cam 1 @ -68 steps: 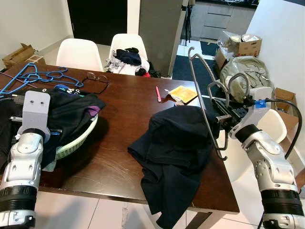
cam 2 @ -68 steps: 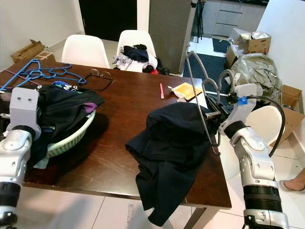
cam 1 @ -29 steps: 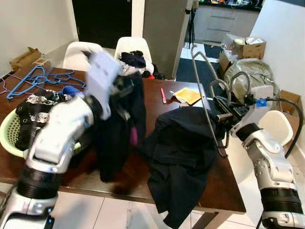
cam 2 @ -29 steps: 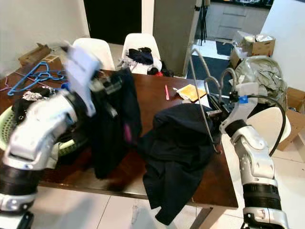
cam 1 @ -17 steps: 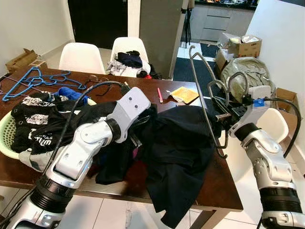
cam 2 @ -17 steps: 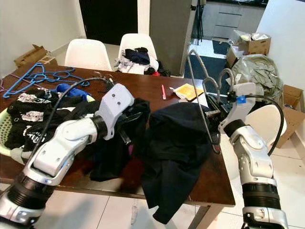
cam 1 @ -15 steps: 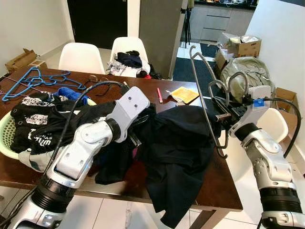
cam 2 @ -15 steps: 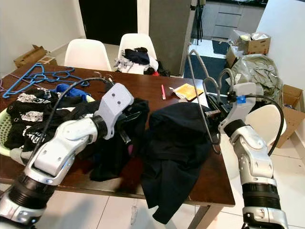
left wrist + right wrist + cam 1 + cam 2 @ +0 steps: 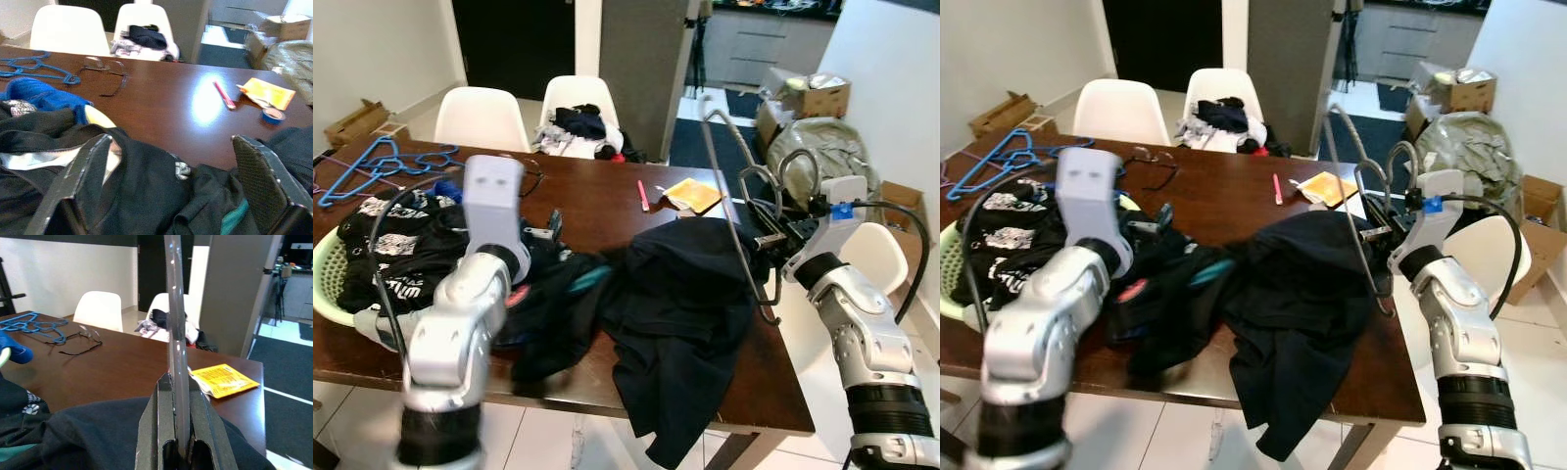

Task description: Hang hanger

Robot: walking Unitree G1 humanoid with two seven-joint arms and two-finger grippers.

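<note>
Hanger (image 9: 734, 201), a grey wire-like frame with a hooked top and a curled lower end, is held upright at the right edge of the dark brown wooden table (image 9: 597, 211), clamped between the closed fingers of the right gripper (image 9: 770, 238). In the right wrist view the hanger's grey bar (image 9: 175, 333) is seen pinched between the two black fingers (image 9: 154, 431), rising straight from them. A dark navy garment (image 9: 680, 313), soft and crumpled, is draped over the table's right front part, with one end hanging past the front edge; the hanger stands just beside it. The left gripper (image 9: 171, 186) is held above a second heap of black clothing (image 9: 553, 304) with a teal stripe and a red patch, and its textured black fingers (image 9: 257, 181) are spread wide with nothing between them. A pale green plastic laundry basket (image 9: 333, 294), filled with black printed clothes, sits at the table's left front. Blue wire hangers (image 9: 372, 162) lie tangled at the far left corner, and a pair of spectacles (image 9: 105, 73) is shown more clearly in the left wrist view, as is a small roll of blue tape (image 9: 273, 115). A pink pen (image 9: 642, 194) and a yellow packet (image 9: 690, 194) lie near the far right. Two white moulded chairs (image 9: 484, 117) stand behind the table, one heaped with clothes (image 9: 578, 127).
</note>
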